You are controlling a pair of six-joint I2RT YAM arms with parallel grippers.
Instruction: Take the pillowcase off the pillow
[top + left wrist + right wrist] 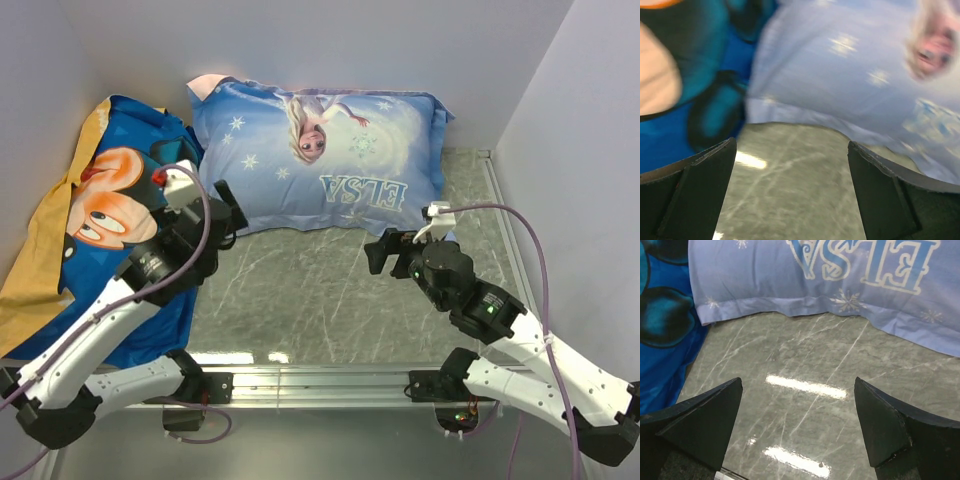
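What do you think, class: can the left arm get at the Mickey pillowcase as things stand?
Probably yes: the open left tool hangs at the edge of the pillowcase, nothing between them; the Elsa pillow lies aside.

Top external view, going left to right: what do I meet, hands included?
Mickey pillowcase → left hand → right hand. The Elsa pillow stretches across the back, past both hands, so it has no clear place in the order.
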